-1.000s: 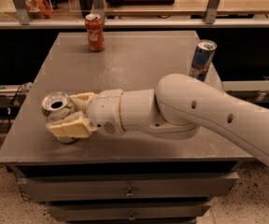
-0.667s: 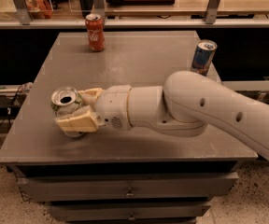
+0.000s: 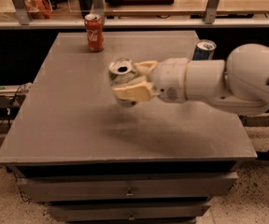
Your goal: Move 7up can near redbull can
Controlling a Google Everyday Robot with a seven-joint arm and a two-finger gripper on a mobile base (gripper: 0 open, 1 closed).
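Observation:
My gripper is shut on the 7up can, a short silver can with an open silver top, and holds it lifted above the middle of the grey table. The cream fingers wrap the can's sides and hide most of its body. The redbull can, slim and blue-and-silver, stands near the table's far right edge, partly hidden behind my white arm. The 7up can is well to the left of the redbull can.
A red cola can stands at the table's far edge, left of centre. Behind the table runs a shelf with metal posts. Drawers sit under the tabletop. Cables hang at the left.
My gripper has lifted the 7up can off the front left of the table and carried it right and away, toward the middle.

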